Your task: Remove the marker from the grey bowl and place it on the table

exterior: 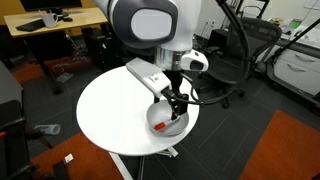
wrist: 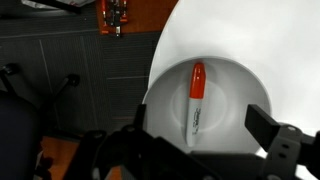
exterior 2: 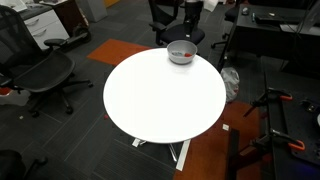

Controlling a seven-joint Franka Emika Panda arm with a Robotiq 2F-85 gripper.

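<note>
The marker (wrist: 195, 100), red at one end and white at the other, lies inside the grey bowl (wrist: 250, 95). The bowl stands near the edge of the round white table (exterior: 110, 110) in both exterior views; it also shows as a small bowl (exterior 2: 181, 55) at the table's far edge (exterior 2: 160, 100). A bit of red shows in the bowl in an exterior view (exterior: 159, 127). My gripper (wrist: 200, 140) hangs just above the bowl, open, with its fingers on either side of the marker's white end. It also shows over the bowl in an exterior view (exterior: 176, 105).
Black office chairs (exterior 2: 45, 75) stand around the table. A wooden desk (exterior: 50, 20) is at the back. An orange carpet patch (exterior: 280, 150) lies beside the table. A black workbench (exterior 2: 270, 115) stands near the table's side.
</note>
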